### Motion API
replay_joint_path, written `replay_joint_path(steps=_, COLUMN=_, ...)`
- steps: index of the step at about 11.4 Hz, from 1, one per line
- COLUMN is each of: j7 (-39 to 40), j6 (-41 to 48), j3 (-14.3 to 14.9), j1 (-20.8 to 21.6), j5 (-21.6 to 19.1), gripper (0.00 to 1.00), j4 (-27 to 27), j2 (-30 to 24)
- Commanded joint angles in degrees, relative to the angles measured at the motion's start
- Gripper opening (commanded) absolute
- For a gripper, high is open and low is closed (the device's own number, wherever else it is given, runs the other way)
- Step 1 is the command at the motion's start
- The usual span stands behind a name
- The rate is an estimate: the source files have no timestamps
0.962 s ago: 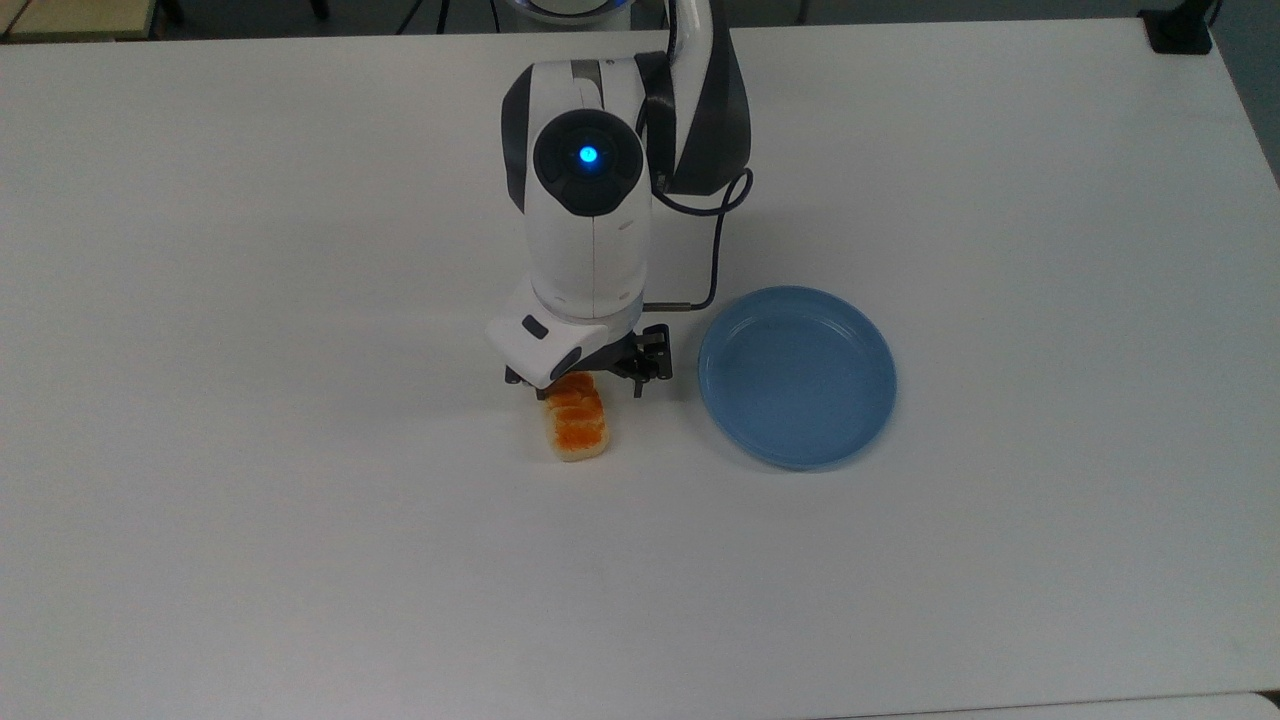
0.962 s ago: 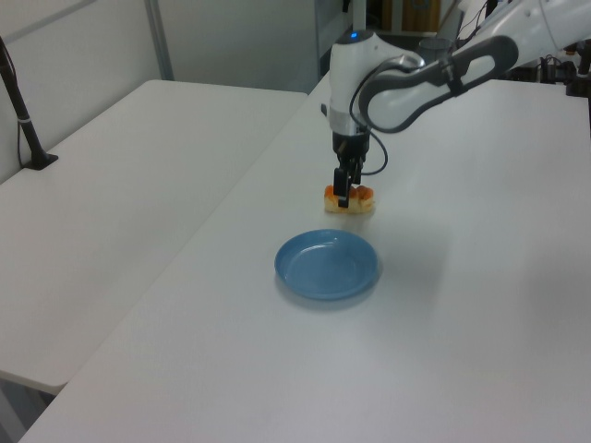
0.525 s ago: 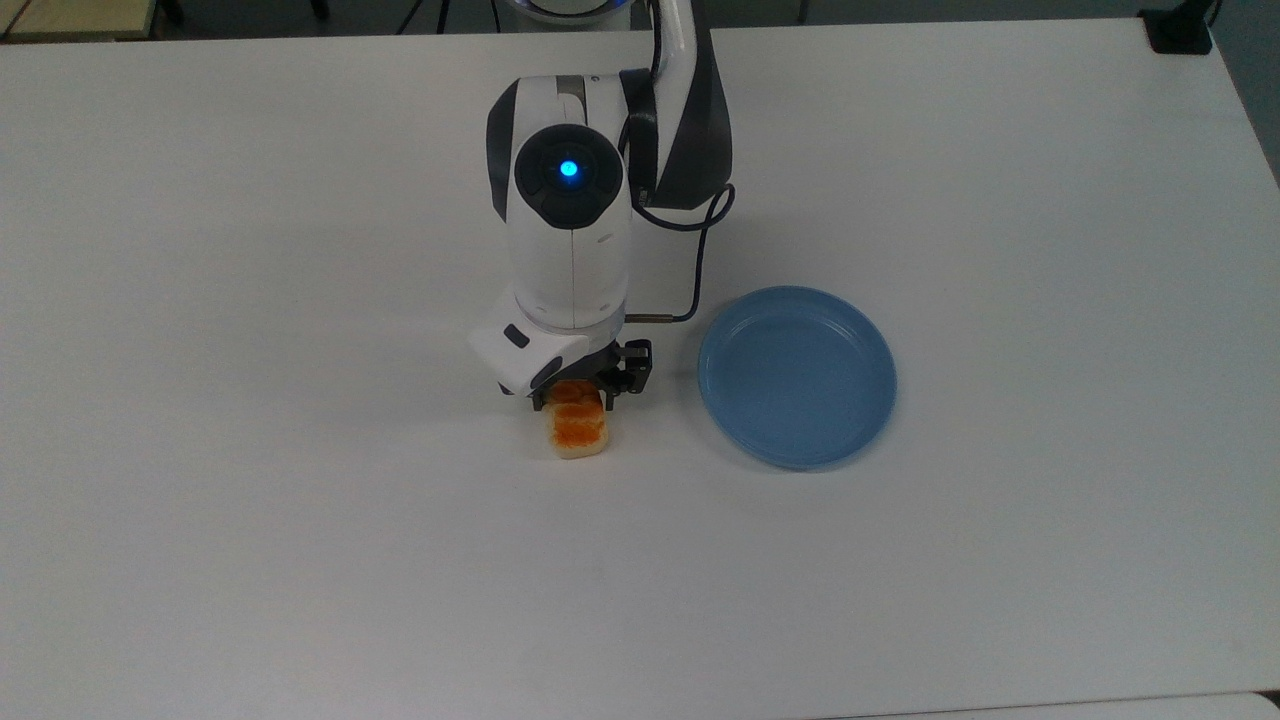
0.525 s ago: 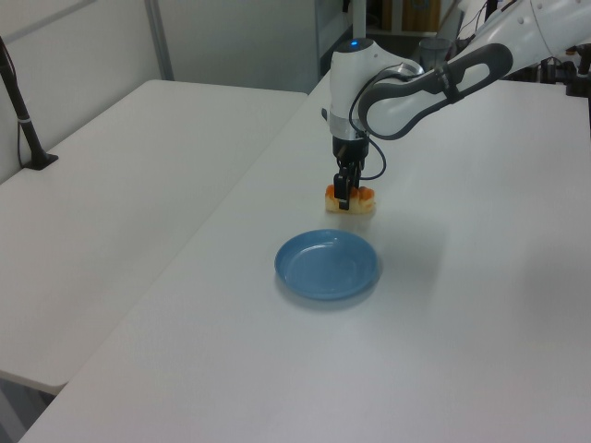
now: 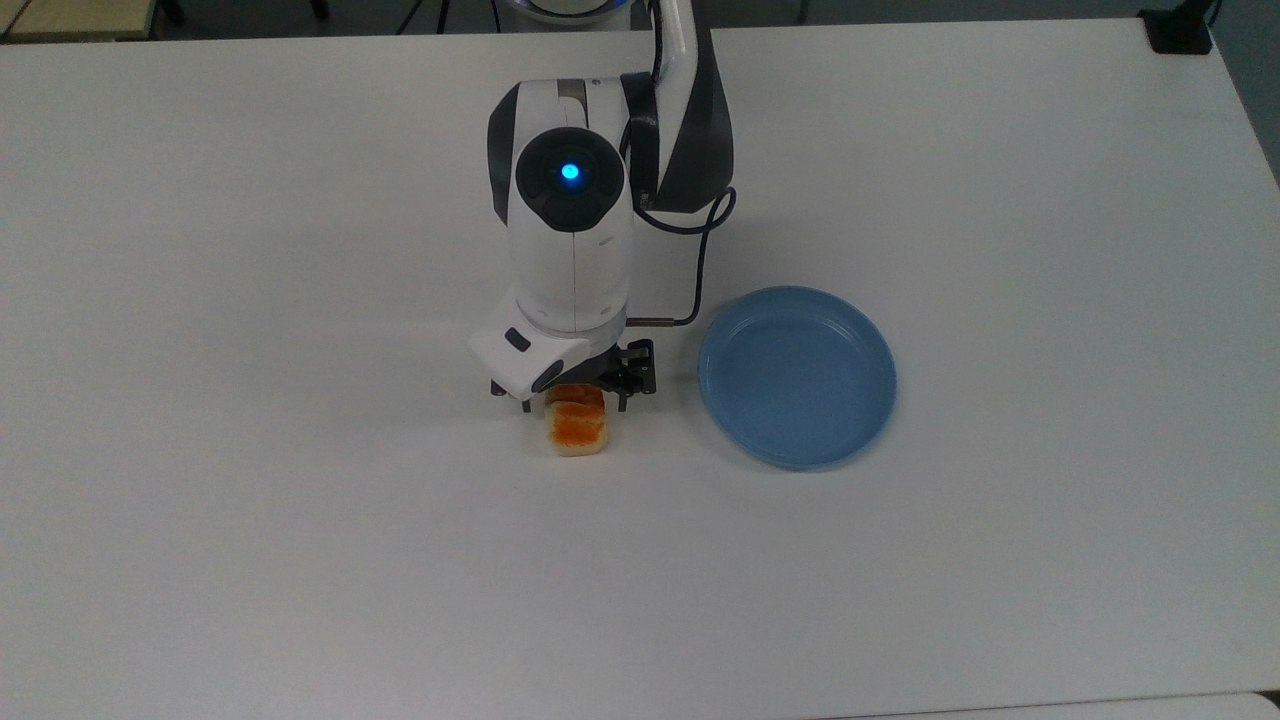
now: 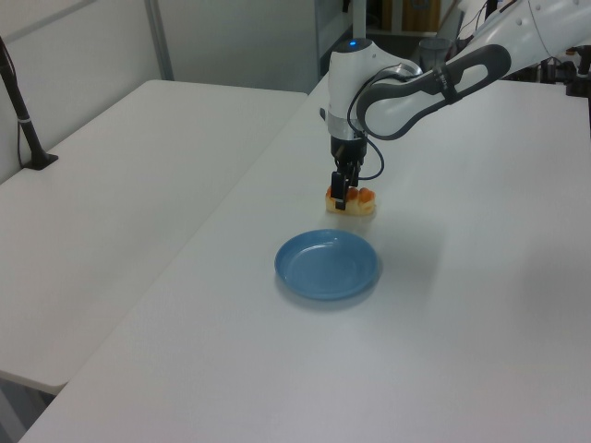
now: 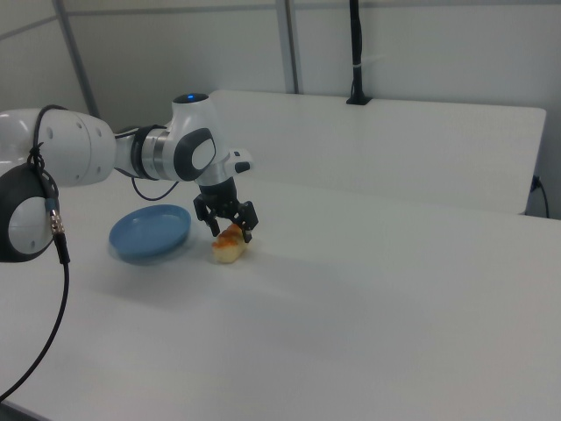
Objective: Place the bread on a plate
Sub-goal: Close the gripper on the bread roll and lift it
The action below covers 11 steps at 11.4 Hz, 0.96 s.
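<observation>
The near half of the white table (image 5: 300, 560) is bare surface up to its front edge in the top view. Around the table's middle lies the bread (image 5: 577, 432), a small loaf with pale sides and a glossy orange top, resting flat on the tabletop with its long axis running from the near edge towards the far one. Only its nearer end is uncovered in the top view; the farther end is under the robot's hand.

The gripper (image 5: 575, 403) points straight down over that farther end. Its two black fingers are spread apart, one on each side of the loaf, and the right view shows them (image 7: 248, 231) straddling the bread (image 7: 227, 248) low over the table. They seem to have no firm hold of it, though contact with its sides cannot be settled from these angles.

Beside the bread, towards the top view's right and apart from it, sits the plate (image 5: 797, 376), round, light blue, with a shallow rim and nothing on it. In the left view the plate (image 6: 326, 266) lies nearer the camera than the bread (image 6: 355, 203) and the gripper (image 6: 340, 197).

Farther back, the white arm (image 5: 570, 240) rises with a blue light on top, and a dark cable (image 5: 700, 270) loops down beside it. It reaches in from the table's far edge.
</observation>
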<state>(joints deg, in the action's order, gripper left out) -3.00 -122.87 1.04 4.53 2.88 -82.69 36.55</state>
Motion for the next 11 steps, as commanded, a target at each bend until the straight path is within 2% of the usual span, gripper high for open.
replay_joint_path(steps=1, j7=-1.3, j6=-0.9, j3=0.4, j1=0.3, j5=-0.1, gripper=0.84, j4=-1.1, j2=-0.1)
replay_joint_path(steps=3, j7=-3.4, j6=-0.9, j3=0.4, j1=0.1, j5=-0.8, gripper=0.73, j4=-1.4, j2=-0.1)
replay_joint_path(steps=4, j7=-4.5, j6=-0.8, j3=0.4, j1=0.1, j5=-0.8, gripper=0.71, j4=-1.4, j2=-0.3)
replay_joint_path(steps=5, j7=-4.8, j6=-0.6, j3=0.4, j1=0.2, j5=-0.8, gripper=0.63, j4=-1.4, j2=-0.3)
replay_joint_path(steps=9, j7=-6.8, j6=2.5, j3=0.4, j1=0.6, j5=-0.9, gripper=0.63, j4=-1.2, j2=-2.4)
replay_joint_path(steps=11, j7=-10.8, j6=5.1, j3=-0.2, j1=2.1, j5=-1.0, gripper=0.63, j4=-0.7, j2=-4.9)
